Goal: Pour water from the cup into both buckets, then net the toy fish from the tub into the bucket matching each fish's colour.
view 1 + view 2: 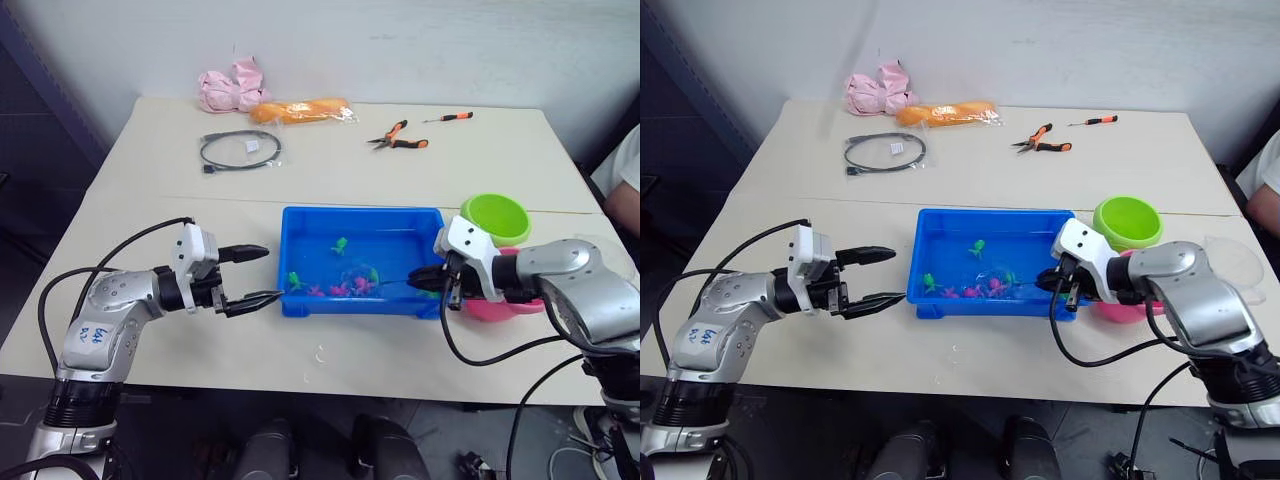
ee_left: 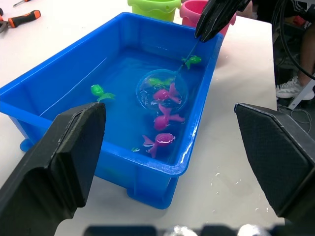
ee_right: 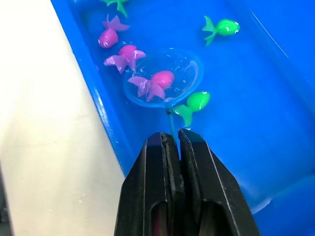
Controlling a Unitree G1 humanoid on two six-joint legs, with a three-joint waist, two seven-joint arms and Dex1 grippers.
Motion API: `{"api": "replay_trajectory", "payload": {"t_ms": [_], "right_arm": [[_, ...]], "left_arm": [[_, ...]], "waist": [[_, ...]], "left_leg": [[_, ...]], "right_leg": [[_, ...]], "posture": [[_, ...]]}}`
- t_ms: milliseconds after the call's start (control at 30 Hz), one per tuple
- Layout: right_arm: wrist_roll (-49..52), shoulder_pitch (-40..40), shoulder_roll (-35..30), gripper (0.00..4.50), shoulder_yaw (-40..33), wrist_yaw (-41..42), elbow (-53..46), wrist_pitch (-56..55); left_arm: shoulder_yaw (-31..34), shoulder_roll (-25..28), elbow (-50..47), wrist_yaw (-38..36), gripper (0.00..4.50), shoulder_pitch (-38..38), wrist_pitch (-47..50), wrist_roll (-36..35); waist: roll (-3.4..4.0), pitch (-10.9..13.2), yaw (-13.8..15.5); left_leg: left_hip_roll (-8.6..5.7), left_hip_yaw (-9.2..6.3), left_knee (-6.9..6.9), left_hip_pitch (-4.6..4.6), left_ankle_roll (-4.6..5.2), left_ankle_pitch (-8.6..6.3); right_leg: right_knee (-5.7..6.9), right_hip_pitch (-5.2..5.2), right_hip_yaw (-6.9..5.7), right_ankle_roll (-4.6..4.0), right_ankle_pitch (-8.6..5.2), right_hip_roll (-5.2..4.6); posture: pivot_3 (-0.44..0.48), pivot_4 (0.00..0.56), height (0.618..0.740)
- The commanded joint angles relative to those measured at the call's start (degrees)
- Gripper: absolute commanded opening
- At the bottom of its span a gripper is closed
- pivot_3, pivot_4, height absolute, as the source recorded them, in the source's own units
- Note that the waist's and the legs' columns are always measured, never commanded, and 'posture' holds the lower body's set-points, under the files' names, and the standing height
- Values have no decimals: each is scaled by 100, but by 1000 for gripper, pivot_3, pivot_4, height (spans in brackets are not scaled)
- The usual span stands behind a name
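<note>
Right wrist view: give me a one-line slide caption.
Right gripper pinches the thin-handled round net under a pink toy fish in the blue plastic tub.

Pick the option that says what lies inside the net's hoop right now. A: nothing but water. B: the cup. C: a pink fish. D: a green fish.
C: in the right wrist view a pink fish lies within the hoop of the net, which the right gripper holds by its handle in the tub; a green fish lies just outside the rim.
</note>
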Motion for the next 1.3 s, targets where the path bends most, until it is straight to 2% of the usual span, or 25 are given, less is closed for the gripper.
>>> {"api": "replay_trajectory", "payload": {"t_ms": [33,233,367,700,867,1033,1300], "right_arm": [[183,42,-224,0,-487,-123,-262,173],[455,509,-654,0,-1325,-28,-472,107],[689,1165,-771,0,-2206,27,-737,-113],[1305,3166,-177,0,-5236,-337,-1666,254],[1302,4204,335,0,-6371,-493,-1984,127],[691,5077,793,0,-6493,-728,-1790,-954],[-555,5153,1111,0,-5772,-1726,-1326,-2957]], "left_arm": [[38,43,-66,-69,4467,-136,-139,-31],[-66,-49,82,-161,4467,-353,-286,4],[-191,-220,129,-247,4467,-608,-238,-113],[-727,-934,415,-460,4467,-1582,-163,-147],[-822,-1158,584,-531,4467,-1792,-118,-174],[-878,-1262,752,-583,4467,-1879,-133,-137],[-921,-1363,716,-596,4467,-1768,-235,-78]], "waist": [[0,0,0],[0,0,23],[0,0,28],[-1,-1,56],[-1,-1,37],[-1,-1,36],[0,-1,21]], "left_leg": [[0,0,0,0,0,0],[-3,0,-1,-3,2,-2],[-1,1,-1,-1,2,-2],[-11,-2,-1,-1,9,2],[-13,2,-3,5,10,3],[-19,3,-6,7,11,4],[-20,15,-9,25,6,8]], "right_leg": [[0,0,0,0,0,0],[-3,0,-1,0,0,0],[-2,2,-1,1,0,4],[-6,11,-1,9,5,6],[-4,12,5,10,5,8],[-6,14,9,11,5,12],[-11,11,29,14,5,7]], "posture": [[0,150,740],[0,150,740],[0,150,740],[0,150,740],[0,150,740],[0,150,740],[0,150,740]]}}
